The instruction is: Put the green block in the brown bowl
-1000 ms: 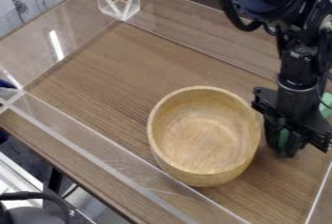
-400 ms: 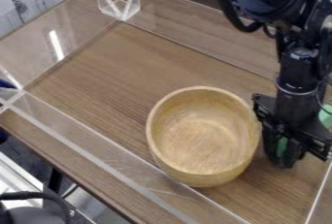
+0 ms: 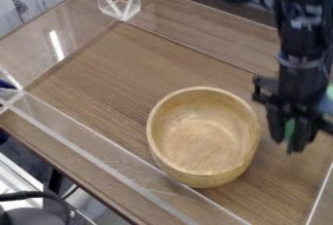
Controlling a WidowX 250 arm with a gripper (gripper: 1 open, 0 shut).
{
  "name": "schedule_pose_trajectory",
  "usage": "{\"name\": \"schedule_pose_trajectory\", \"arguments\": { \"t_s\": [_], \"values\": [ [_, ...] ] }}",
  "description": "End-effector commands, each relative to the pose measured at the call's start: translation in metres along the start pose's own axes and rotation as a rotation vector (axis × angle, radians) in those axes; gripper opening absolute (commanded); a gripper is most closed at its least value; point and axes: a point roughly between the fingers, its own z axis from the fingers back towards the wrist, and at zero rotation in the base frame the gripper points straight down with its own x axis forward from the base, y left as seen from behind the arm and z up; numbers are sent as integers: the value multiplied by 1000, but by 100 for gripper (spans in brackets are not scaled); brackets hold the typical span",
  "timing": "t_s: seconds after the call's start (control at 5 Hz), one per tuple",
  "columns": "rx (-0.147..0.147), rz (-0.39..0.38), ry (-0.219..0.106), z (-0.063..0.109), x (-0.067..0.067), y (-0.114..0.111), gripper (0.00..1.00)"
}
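Clamping unclear at the dark, blurred pincer beside the round, smooth, pale-wood bowl.

Wooden tabletop; brown bowl lying on it.

Bowl: wood by appearance, light brown, inner surface smooth with a soft sheen and faint grain. Tabletop: brown wood-look surface, fine streaked grain, low sheen; the low side panels around it read as clear plastic, smooth and glossy, with bright streaks of reflected light, and the small bracket at the far edge looks like the same transparent plastic. Robot arm: dark, blurred, finish not determinable.
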Motion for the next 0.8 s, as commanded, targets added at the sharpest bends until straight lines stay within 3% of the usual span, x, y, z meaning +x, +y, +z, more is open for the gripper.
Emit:
{"name": "schedule_pose_trajectory", "arguments": {
  "t_s": [0.0, 0.2, 0.4, 0.6],
  "values": [
    [-47, 38, -175, 48, 25, 7, 0],
    [-10, 61, -192, 82, 27, 21, 0],
    [16, 62, -181, 98, 28, 28, 0],
    [34, 42, -139, 97, 14, 20, 0]
  ]
}}
